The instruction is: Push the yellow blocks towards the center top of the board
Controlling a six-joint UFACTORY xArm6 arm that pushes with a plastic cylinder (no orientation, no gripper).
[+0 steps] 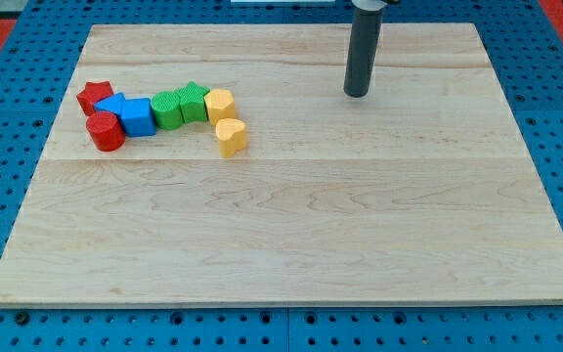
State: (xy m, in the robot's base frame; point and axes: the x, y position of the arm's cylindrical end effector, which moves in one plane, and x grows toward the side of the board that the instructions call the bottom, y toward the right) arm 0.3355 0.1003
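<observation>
Two yellow blocks sit at the view's left of centre: a rounded yellow block (221,103) touching the green row, and a yellow heart-shaped block (230,137) just below it. My tip (357,94) rests on the board near the view's top, right of centre, well to the right of both yellow blocks and touching nothing.
A row of blocks runs left from the yellow ones: a green star (194,100), a green block (168,110), a blue cube (137,116), a second blue block (111,104), a red cylinder (106,131) and a red star (94,96). The wooden board (291,225) lies on a blue pegboard.
</observation>
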